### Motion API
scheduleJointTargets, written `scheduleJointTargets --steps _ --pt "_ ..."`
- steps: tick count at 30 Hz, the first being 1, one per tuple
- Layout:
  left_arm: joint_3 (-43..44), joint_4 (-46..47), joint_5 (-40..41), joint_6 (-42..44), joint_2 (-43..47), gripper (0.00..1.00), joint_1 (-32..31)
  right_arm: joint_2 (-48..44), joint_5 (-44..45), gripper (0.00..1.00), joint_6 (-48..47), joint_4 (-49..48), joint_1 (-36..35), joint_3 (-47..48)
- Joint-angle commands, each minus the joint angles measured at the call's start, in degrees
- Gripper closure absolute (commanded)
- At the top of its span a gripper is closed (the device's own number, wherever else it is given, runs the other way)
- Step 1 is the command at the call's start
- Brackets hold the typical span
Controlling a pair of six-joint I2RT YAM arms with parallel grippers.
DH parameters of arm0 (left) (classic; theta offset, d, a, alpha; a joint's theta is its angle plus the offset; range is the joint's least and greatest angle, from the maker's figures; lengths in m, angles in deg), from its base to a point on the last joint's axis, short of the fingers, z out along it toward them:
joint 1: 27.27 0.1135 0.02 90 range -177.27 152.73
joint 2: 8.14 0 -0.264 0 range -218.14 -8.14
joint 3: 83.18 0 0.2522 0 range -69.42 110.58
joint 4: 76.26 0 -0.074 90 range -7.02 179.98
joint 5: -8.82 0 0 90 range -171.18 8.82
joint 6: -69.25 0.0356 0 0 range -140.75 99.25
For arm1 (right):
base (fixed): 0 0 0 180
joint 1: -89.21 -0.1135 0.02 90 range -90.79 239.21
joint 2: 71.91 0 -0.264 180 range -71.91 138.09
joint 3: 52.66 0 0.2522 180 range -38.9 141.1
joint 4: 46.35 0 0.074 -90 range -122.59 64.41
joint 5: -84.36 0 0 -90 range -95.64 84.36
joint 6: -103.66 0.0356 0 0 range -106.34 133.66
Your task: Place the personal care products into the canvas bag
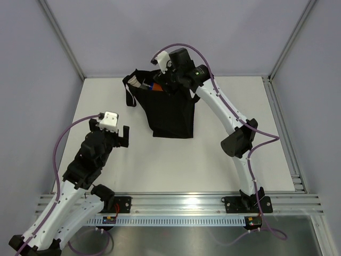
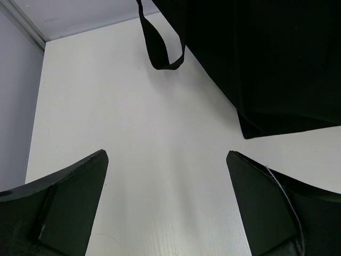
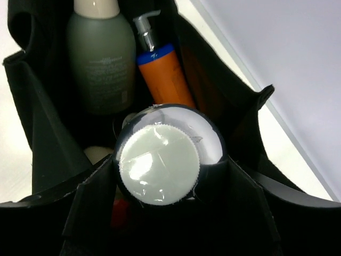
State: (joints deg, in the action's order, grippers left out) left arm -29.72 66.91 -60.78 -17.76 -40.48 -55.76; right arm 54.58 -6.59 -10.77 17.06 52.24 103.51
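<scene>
— Over the mouth of the upright black fabric canvas bag point(image 1: 173, 114), right hand point(image 1: 162, 84) status?
— Pinching a wide dark round container with white ribbed cap, one finger on each side.
— Obstructions below?
— A grey-green bottle point(image 3: 101, 69) with beige cap and an orange pump bottle point(image 3: 162, 74) with blue collar stand just beneath, inside the bag.
— Left hand point(image 2: 166, 160)?
— Spread wide above the white tabletop point(image 2: 133, 117), beside the bag; black strap loop point(image 2: 160, 53) hangs ahead of it.
</scene>
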Motion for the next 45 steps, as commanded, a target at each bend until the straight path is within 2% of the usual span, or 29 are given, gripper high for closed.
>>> scheduleJointTargets --steps 1,3,4,6,7,9,11,14,22,27,32,35,36,40,45 --pt "0.02 2.24 -0.98 0.27 0.44 0.01 0.28 -0.64 1.21 0.85 -3.35 10.19 0.14 4.45" --pt "0.20 2.15 -1.24 0.18 0.26 0.01 0.28 -0.46 -1.41 0.73 -3.00 12.40 0.32 2.54" --pt "0.29 2.07 -1.33 0.18 0.17 0.01 0.28 -0.81 -2.38 0.63 -2.21 12.32 0.41 -0.44" --pt "0.29 1.98 -1.51 0.18 0.26 0.01 0.28 -2.30 -5.45 0.52 -0.46 11.26 0.93 -3.87" --pt "0.29 1.98 -1.42 0.18 0.43 0.01 0.28 -2.48 -6.86 0.42 0.07 11.26 1.20 -4.24" --pt "0.20 2.06 -1.33 0.18 0.52 0.01 0.28 -2.66 -10.28 0.30 1.57 12.22 2.07 -3.81" --pt "0.20 1.98 -1.33 0.09 0.70 0.01 0.28 -2.48 -12.92 0.09 2.36 13.71 2.60 -2.05" --pt "0.20 2.06 -1.24 0.09 0.78 0.01 0.28 -3.27 -15.38 0.00 3.59 14.60 3.66 0.32" --pt "0.11 2.15 -1.07 0.09 0.70 0.01 0.28 -11.79 -21.28 0.00 5.52 12.06 5.33 0.24" --pt "-0.06 2.24 -0.63 0.09 0.78 0.01 0.28 -21.01 -26.20 0.00 9.30 3.98 6.82 -3.89" --pt "-0.06 2.33 -0.45 0.18 0.78 0.01 0.28 -30.58 -26.30 0.01 12.90 -3.92 8.75 -11.70" --pt "-0.15 2.41 -0.45 0.01 1.05 0.01 0.19 -37.01 -23.41 0.01 18.08 -9.11 12.18 -21.62" --pt "-0.15 2.42 -0.45 0.00 1.05 0.01 0.28 -38.68 -23.57 0.01 19.23 -10.00 13.32 -27.48" --pt "-0.06 2.33 -0.80 -0.17 1.49 0.01 0.28 -47.63 -21.91 0.01 20.03 -13.16 20.60 -42.27" --pt "-0.15 2.86 -1.95 -0.43 1.67 0.01 0.28 -58.01 -10.75 0.01 21.78 -19.06 21.94 -61.68"
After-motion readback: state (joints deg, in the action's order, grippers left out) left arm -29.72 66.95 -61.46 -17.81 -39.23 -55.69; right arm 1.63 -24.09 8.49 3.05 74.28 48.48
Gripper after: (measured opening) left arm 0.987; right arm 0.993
